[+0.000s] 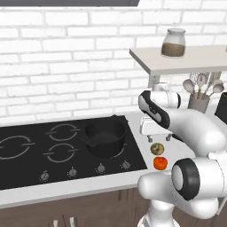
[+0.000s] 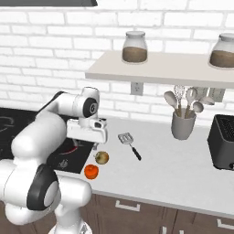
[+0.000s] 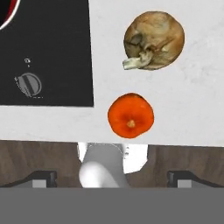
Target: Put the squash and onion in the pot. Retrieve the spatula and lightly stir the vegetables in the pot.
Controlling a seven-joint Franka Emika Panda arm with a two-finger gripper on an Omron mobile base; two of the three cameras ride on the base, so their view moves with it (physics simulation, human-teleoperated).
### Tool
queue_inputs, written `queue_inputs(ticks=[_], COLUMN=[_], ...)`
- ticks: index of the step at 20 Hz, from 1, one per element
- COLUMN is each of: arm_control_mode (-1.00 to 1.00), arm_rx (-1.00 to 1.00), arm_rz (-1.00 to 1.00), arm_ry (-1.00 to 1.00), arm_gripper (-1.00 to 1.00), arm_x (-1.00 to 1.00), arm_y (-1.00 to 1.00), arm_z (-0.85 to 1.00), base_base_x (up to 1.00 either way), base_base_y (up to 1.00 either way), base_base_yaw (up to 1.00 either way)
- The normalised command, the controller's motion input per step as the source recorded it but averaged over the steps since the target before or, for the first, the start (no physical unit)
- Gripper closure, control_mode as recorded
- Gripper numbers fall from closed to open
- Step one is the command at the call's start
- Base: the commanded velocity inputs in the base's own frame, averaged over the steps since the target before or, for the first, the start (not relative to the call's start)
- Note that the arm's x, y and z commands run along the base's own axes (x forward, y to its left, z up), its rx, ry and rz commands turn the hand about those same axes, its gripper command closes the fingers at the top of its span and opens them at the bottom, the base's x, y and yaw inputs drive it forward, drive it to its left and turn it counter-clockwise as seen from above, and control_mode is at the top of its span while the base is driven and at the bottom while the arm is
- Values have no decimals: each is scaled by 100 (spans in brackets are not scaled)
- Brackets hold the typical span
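Your end effector (image 2: 94,145) hangs over the tabletop (image 2: 183,169) with its jaws wide apart and nothing in them, just above the onion (image 2: 101,157) and squash (image 2: 91,172), which sit one behind the other right of the stove (image 1: 26,164). The pot (image 1: 105,137) is on a burner with nothing visible inside, and the spatula (image 2: 130,144) lies flat further right, near the utensil cup (image 2: 183,124).

A kitchen: black stovetop (image 1: 26,153) set in a counter (image 2: 183,173), white brick wall (image 1: 66,57), utensil crock (image 2: 183,124).
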Motion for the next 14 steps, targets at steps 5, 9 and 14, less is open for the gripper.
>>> queue_inputs(ticks=[5,9,14], arm_control_mode=[-100,-100,-100], arm_rx=[0,0,0], arm_rz=[0,0,1], arm_ry=[1,0,0], arm_gripper=[-100,-100,-100], arm_x=[-15,-2,-1], arm_y=[-13,-16,-1], arm_z=[-56,-68,-46], base_base_x=[0,0,0], base_base_y=[0,0,0], base_base_yaw=[0,0,0])
